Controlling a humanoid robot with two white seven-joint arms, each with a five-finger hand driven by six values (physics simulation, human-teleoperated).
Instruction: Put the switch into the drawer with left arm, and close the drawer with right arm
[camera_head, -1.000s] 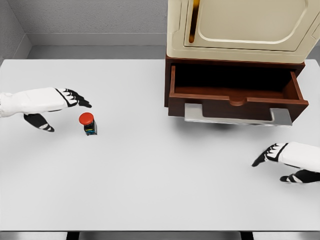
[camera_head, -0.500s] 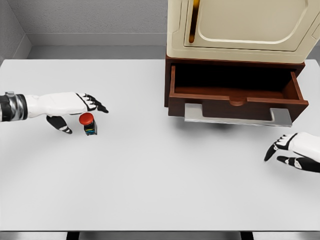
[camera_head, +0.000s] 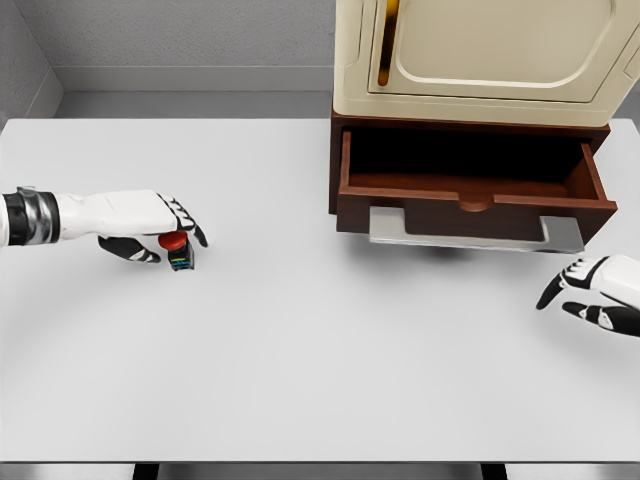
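Your left hand sits right over the switch on the bench, fingers curled down around its red cap and thumb below at the near side; from this view you cannot tell whether the grip has actually closed on it, so treat it as not yet secured.

Expect the switch to be light, rigid and small, probably hard plastic. The domed cap is likely smooth and could slip out of a pinch, so take hold lower, across the flat sides of the dark body, with thumb against fingers. A small thing like this may tip if you nudge the cap before the grip is firm.

It shows a round red button on top of a squat dark block, with a bluish and yellowish band near the base. It stands upright at the left of the bench, well apart from the brown drawer, which hangs open under a cream cabinet at the far right.

Your right hand hovers with loose, empty fingers near the right edge, below the drawer front.
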